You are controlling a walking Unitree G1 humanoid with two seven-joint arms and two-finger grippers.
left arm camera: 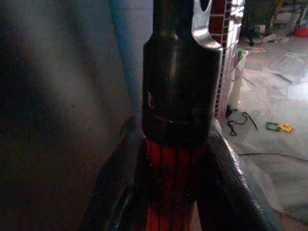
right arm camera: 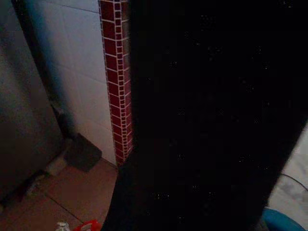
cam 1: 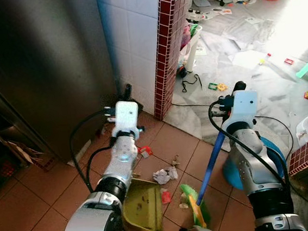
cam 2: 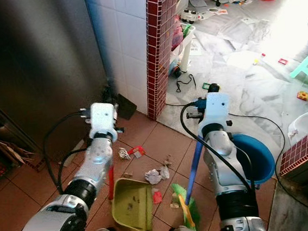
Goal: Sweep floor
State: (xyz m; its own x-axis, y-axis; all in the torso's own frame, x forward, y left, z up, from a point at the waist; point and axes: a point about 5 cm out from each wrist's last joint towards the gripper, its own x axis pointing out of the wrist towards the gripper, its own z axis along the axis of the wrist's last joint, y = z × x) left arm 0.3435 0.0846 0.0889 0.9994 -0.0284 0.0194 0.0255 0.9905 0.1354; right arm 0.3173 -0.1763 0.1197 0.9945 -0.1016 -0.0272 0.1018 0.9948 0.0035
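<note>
1. The left gripper (left arm camera: 173, 192) has its two black fingers (left arm camera: 226, 178) clamped on the red handle (left arm camera: 166, 187) of the dustpan, the handle's black end cap (left arm camera: 180, 82) rising just beyond the fingertips.
2. Below that arm the yellow-green dustpan (cam 2: 132, 205) sits on the terracotta floor tiles (cam 2: 21, 205), its open mouth facing the litter.
3. The right gripper (cam 1: 237, 88) sits up at the top of the broom's blue handle (cam 2: 193, 169); its wrist camera is blocked by a dark mass and whether those fingers are wide or narrow cannot be told.
4. The green broom head (cam 2: 179, 197) rests on the tiles just beside the dustpan's mouth.
5. Crumpled white paper (cam 2: 155, 175) lies between pan and broom, with red scraps (cam 2: 136, 150) a little further out.
6. A blue basin (cam 2: 259, 157) stands beside the right arm, near the red-tiled pillar (cam 2: 157, 49).
</note>
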